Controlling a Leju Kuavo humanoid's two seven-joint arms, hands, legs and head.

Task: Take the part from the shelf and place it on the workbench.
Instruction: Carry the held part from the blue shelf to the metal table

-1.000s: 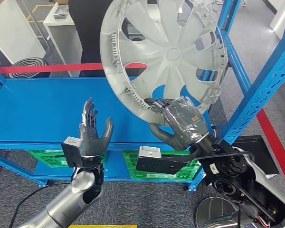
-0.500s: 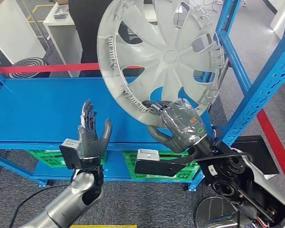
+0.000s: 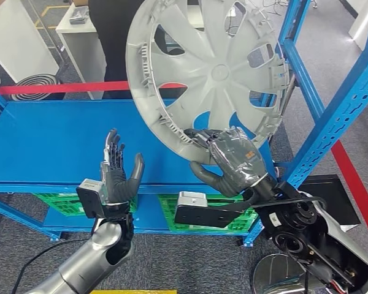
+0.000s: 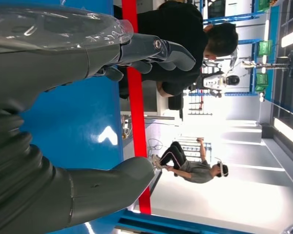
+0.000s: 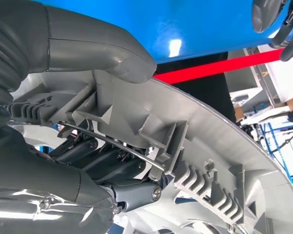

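**Wheel cover lifted off blue shelf**

From the head camera, the right hand (image 3: 233,160) gripped the grey wheel cover (image 3: 210,73) by its lower rim, holding it tilted nearly on edge above the blue shelf (image 3: 48,147), ribbed back toward the robot; being round, it had no long axis. The left hand (image 3: 119,171) hung open, holding nothing. The right wrist camera showed thumb (image 5: 100,44) over rim: a one-sided hold that could let the cover swing or slip.

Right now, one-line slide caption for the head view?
Right hand grips the grey wheel cover by its rim above the blue shelf; left hand open beside it.
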